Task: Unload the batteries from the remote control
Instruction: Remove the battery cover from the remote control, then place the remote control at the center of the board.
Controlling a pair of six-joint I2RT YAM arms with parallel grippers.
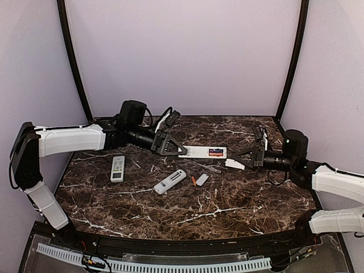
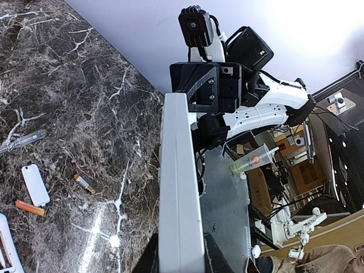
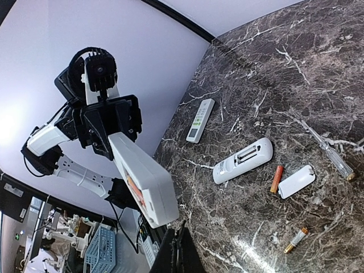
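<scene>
**Marble table, one remote in the air, two batteries out**

Dark marble with white veins covers the table [image 1: 114, 199], boxed in by pale lilac walls [image 1: 182, 51]. Above its middle, toward the far edge, the left gripper [image 1: 179, 149] is clamped on one end of a white remote [image 1: 200, 152] and holds it clear of the surface. The remote's back is open, and an orange and a bluish battery sit inside the compartment. The right gripper [image 1: 238, 161] meets the remote's free end with its fingers pressed together. A small white piece [image 1: 234, 164] shows at its tips; I cannot tell whether it is pinched there.

On the marble nearer the front edge, an orange battery [image 1: 193, 181] lies just beside a white cover plate [image 1: 202, 179]. A second loose battery [image 3: 297, 240] lies apart from them. A second remote [image 1: 169, 181], compartment side up, lies to their left. A third remote [image 1: 117, 168] rests buttons up toward the left edge. A clear-handled screwdriver [image 3: 324, 149] lies between the plate and the held remote.
</scene>
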